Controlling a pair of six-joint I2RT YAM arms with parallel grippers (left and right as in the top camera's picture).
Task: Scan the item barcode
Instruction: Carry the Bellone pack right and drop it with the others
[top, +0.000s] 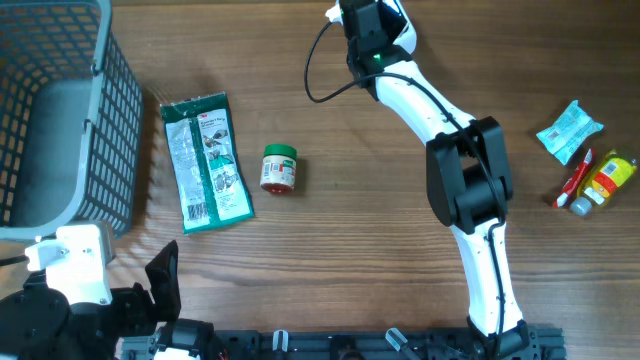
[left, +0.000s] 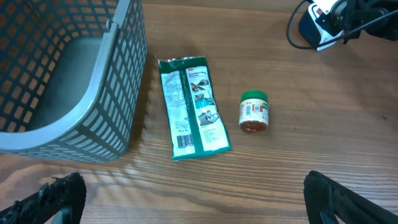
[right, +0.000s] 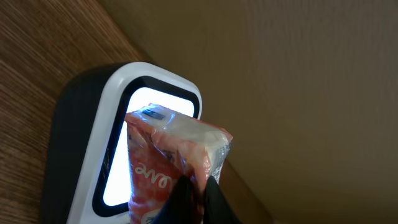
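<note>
Packet (right: 169, 149), red-orange, pinched in closed right claw (right: 196, 190) before lit scanner (right: 78, 143): scanning step. Next, probably: carrying it to the items at far right, releasing it there. Left claw (left: 196, 200) wide open above desk (left: 311, 124).

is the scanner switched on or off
On. The window of the black-and-white barcode scanner glows bright white behind the red plastic packet that the right gripper holds up to it.

The basket (top: 100, 120) sits at the left of the table (top: 380, 250). I see a flat packet (top: 207, 160) just right of it, then a small jar (top: 279, 169). The scanner (right: 71, 143) stands at the far edge, a wrapped pack (right: 168, 155) before its window. A pouch (top: 569, 131), tube (top: 574, 180) and bottle (top: 610, 178) lie far right.
</note>
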